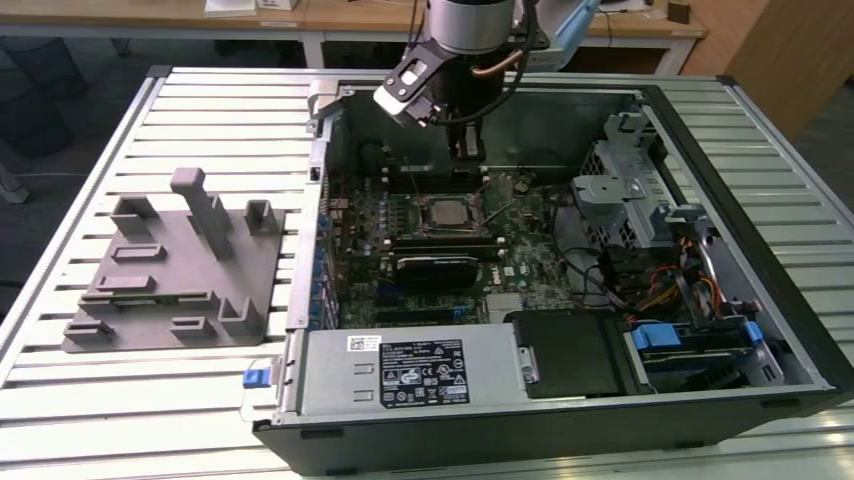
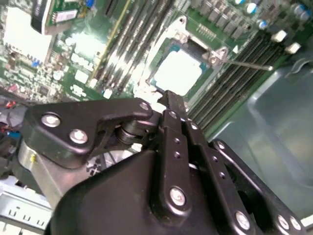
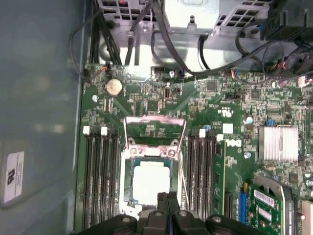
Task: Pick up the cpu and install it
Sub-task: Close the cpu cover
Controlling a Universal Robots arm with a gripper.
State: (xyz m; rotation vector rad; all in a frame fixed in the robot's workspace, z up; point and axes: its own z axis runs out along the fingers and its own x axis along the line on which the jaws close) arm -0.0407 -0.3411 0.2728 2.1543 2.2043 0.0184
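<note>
The cpu (image 3: 150,182) is a pale silver square chip lying flat in the motherboard socket, and it shows in both wrist views (image 2: 180,72) and in the exterior view (image 1: 447,212). The socket's metal load plate (image 3: 155,128) is flipped open beside it. My gripper (image 3: 167,199) hangs just above the chip's edge inside the computer case, fingers pressed together with nothing between them. Its black fingertips (image 2: 172,100) point down at the socket corner. The exterior view has the gripper (image 1: 465,148) over the back of the motherboard.
Memory slots (image 3: 100,181) flank the socket on both sides. A thin retention lever (image 2: 249,64) sticks out near it. The grey fixture (image 1: 174,270) sits on the slatted table at the exterior view's left. A power supply (image 1: 400,370), drive cage (image 1: 641,200) and cables (image 3: 161,44) crowd the case.
</note>
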